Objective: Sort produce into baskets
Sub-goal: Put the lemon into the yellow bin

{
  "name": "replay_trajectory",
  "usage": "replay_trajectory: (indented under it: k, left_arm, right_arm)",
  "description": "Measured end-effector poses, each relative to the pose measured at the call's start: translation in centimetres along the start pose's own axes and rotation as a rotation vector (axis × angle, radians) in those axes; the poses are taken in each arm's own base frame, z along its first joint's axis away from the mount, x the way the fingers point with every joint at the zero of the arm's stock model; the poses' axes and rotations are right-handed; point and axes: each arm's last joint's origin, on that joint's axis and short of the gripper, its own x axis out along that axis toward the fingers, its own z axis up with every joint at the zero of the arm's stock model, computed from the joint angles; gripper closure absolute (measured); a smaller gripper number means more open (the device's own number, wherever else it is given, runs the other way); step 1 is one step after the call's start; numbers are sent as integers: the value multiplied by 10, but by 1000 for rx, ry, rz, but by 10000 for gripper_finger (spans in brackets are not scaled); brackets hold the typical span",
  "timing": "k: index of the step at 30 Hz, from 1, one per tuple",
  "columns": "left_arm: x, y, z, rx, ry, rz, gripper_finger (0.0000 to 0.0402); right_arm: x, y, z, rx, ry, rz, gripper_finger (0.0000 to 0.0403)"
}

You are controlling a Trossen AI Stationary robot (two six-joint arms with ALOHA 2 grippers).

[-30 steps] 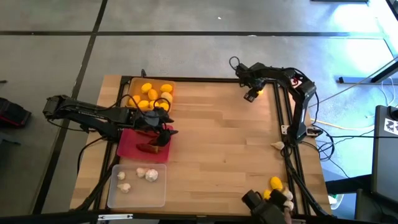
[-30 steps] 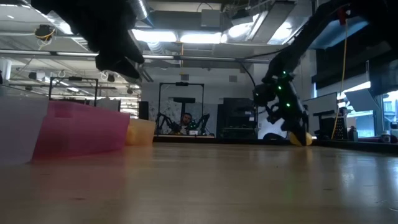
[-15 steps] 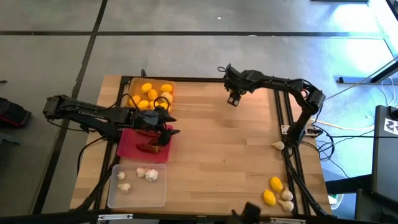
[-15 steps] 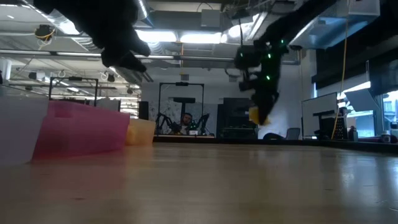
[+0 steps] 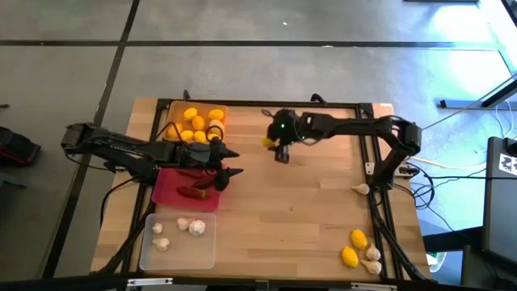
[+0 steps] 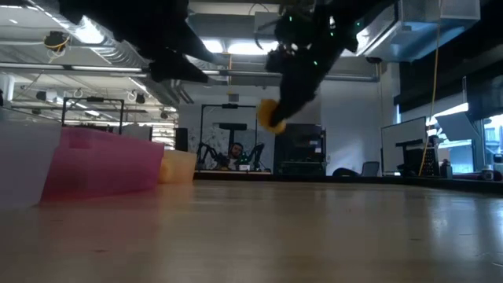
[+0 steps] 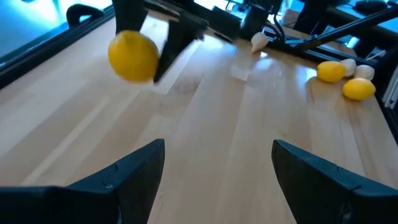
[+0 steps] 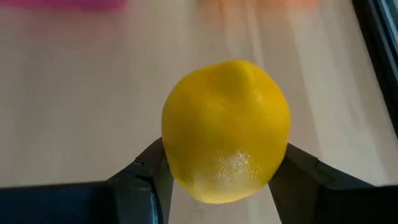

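Right gripper [image 5: 273, 145] pinching a yellow lemon [image 8: 225, 130] between both fingers, raised above the bare wood of the table [image 5: 307, 202] — just beside the orange basket [image 5: 172, 109] of lemons. Left gripper [image 5: 229, 162] spread wide, holding nothing, over the red-pink basket [image 5: 166, 187] and what looks like a dark chilli [image 5: 192, 192]. Garlic bulbs [image 5: 194, 227] in the clear basket [image 5: 149, 257] — more loose produce [image 5: 359, 248] at the table's near corner.

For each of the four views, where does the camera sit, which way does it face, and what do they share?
High: overhead, straight down on table; both arms show.
Low: table height, level toward the room; arms enter from above, carried lemon aloft.
Left wrist: past the open left hand across the table; right arm beyond.
Right wrist: past the right hand, shut on lemon.
Shared: the carried lemon appears in all four.
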Motion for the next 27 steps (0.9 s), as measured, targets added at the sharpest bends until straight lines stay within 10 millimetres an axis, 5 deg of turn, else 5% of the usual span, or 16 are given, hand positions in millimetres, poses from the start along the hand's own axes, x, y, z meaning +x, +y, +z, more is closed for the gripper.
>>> replay_trajectory:
  k: [12, 20, 27]
  left_arm:
    - [35, -7, -3, -52, -99, 17, 109]
    - [37, -3, 0, -115, -181, 168, 109]
    - [37, 0, 7, -176, -252, 174, 109]
  right_arm:
    - [-1, 73, 26, -132, -171, 22, 210]
    - [-5, 94, 28, -157, -164, -268, 210]
    - [-7, 100, 32, -149, -213, -314, 210]
